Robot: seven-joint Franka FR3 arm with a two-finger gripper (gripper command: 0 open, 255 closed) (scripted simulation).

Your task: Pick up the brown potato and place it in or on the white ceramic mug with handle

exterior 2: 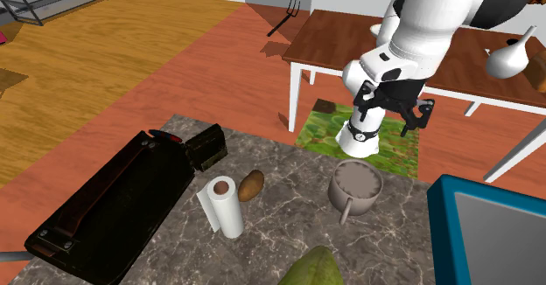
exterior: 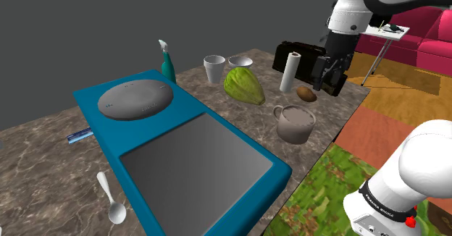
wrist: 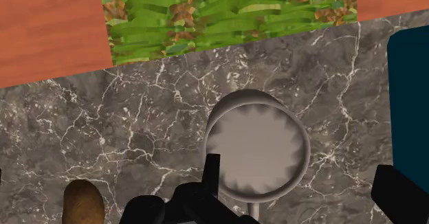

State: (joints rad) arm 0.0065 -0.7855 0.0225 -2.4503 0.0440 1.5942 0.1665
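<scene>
Gripper (wrist: 297, 166) spread over mug (wrist: 256, 143) in wrist view, potato (exterior 2: 251, 184) beside paper roll (exterior 2: 223, 206)

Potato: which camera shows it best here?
The second exterior view: the potato lies whole and unobstructed beside the paper towel roll. The shoulder view shows it small beyond the mug; the wrist view crops it at the frame edge.

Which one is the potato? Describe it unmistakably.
In the shoulder view, follow the marble counter to its right end. Beside the upright white paper roll, toward the grey mug, lies the potato: a small brown oval, its neighbours white and grey.
</scene>
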